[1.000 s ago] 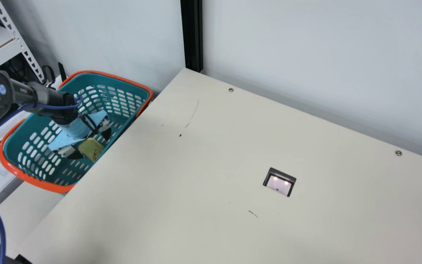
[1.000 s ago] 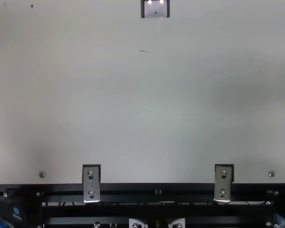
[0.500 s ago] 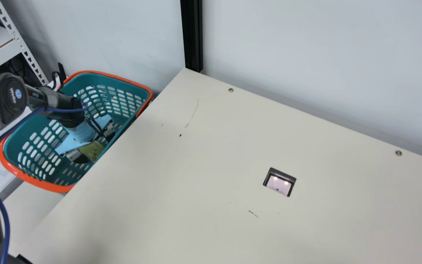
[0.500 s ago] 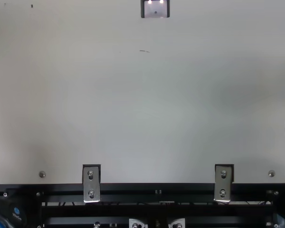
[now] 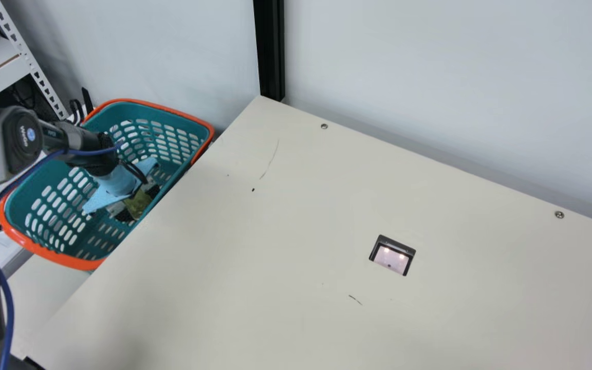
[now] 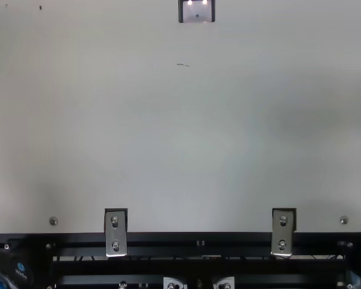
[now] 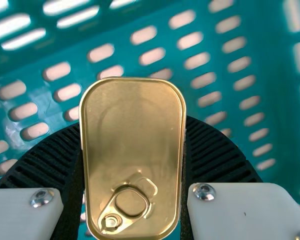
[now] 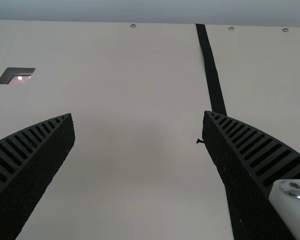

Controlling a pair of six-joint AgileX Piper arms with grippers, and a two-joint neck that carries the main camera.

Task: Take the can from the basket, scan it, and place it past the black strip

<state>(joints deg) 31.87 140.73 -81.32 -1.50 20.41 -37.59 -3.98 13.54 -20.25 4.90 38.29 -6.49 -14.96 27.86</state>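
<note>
Inside the orange-rimmed teal plastic basket, the left black gripper clasps the flat gold metal can; outside it, the right black gripper gapes empty. Grasp seems made; next, lift clear for scanning.

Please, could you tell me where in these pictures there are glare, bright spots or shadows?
Main view: two bright spots glow in the scanner window; top view: soft, faint shading on the right of the table; left wrist view: a soft sheen on the golden can, brighter slots at upper left in the basket; right wrist view: a small bright spot in the scanner window.
</note>
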